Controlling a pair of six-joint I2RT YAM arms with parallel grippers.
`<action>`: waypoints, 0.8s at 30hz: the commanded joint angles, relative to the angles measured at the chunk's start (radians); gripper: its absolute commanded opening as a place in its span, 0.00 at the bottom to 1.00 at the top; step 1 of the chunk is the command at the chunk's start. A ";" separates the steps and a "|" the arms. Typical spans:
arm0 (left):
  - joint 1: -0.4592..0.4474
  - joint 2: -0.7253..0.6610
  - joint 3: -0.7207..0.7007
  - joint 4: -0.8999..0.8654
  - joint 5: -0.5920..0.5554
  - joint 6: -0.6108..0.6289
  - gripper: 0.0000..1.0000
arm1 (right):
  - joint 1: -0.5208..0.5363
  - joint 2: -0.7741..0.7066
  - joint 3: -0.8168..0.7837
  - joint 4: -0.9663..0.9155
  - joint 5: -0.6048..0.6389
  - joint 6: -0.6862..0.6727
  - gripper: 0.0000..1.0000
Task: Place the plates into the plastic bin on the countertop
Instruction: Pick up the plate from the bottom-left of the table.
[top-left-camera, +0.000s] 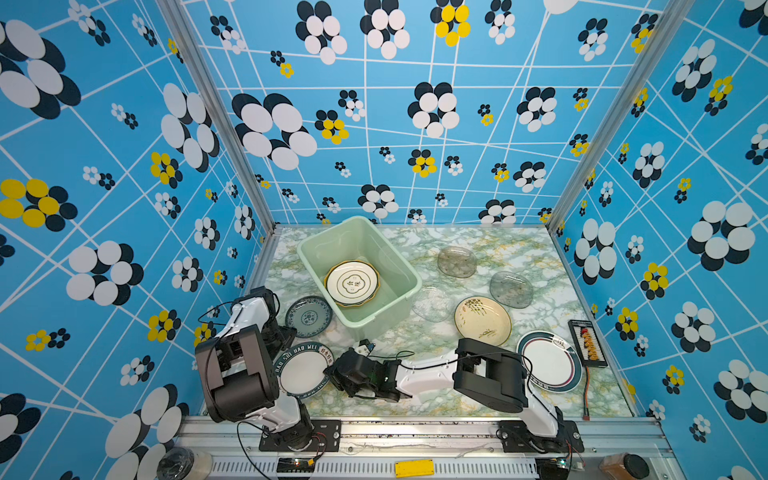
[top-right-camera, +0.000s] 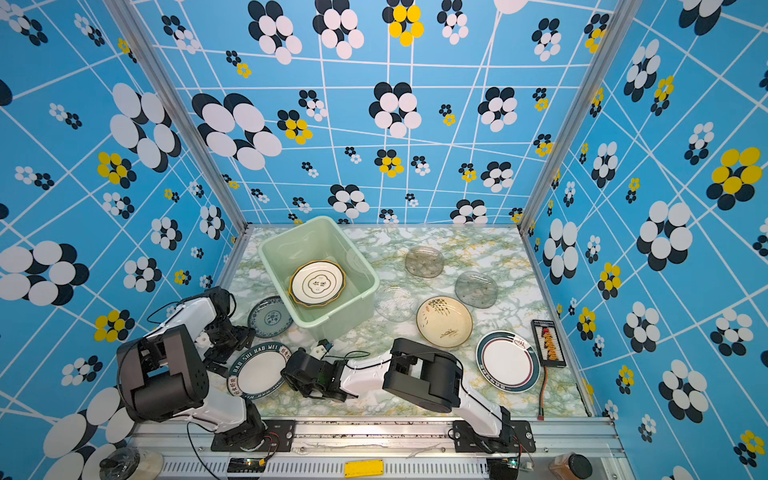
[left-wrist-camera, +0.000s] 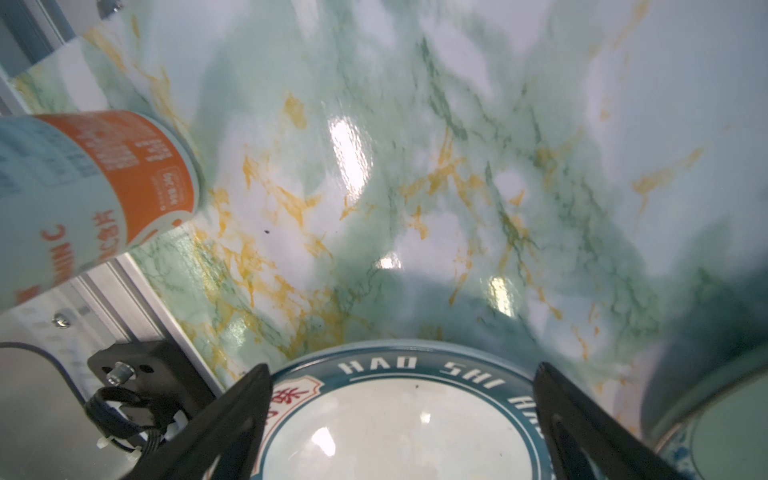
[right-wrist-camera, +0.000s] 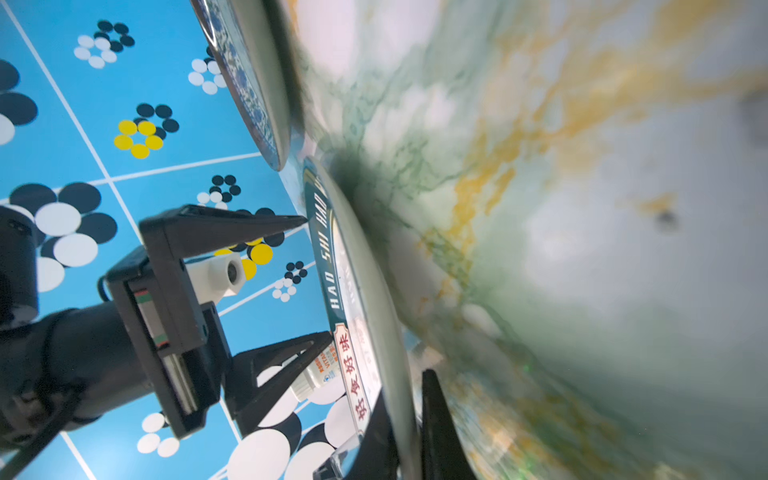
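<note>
A white plate with a dark teal lettered rim (top-left-camera: 301, 370) (top-right-camera: 255, 372) lies on the countertop (top-left-camera: 478, 249) near its front left. My right gripper (top-left-camera: 332, 372) (right-wrist-camera: 405, 399) is shut on the rim of that plate (right-wrist-camera: 353, 299), one finger above and one below. My left gripper (left-wrist-camera: 403, 368) (top-left-camera: 284, 338) stands open over the opposite side of the plate (left-wrist-camera: 395, 419). The mint-green plastic bin (top-left-camera: 395, 253) (top-right-camera: 357, 253) holds a white dark-rimmed plate (top-left-camera: 352, 284) on a yellow one.
On the countertop lie a small blue-green plate (top-left-camera: 308, 316), a cream plate (top-left-camera: 482, 321), a white dark-rimmed plate (top-left-camera: 548, 361) and three clear glass plates (top-left-camera: 457, 262) (top-left-camera: 511, 289) (top-left-camera: 432, 304). A black connector board (top-left-camera: 587, 343) sits far right. An orange-labelled bottle (left-wrist-camera: 95, 178) stands at the countertop's front left corner.
</note>
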 joint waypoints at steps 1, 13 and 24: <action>-0.006 0.007 -0.006 -0.025 -0.009 0.015 0.99 | -0.015 0.006 0.017 -0.028 0.003 0.014 0.03; -0.011 -0.054 0.046 -0.082 -0.027 0.083 0.99 | 0.000 -0.063 0.020 -0.114 -0.014 0.081 0.00; -0.073 -0.156 0.086 -0.112 -0.004 0.124 0.99 | 0.030 -0.216 -0.007 -0.442 0.070 0.046 0.00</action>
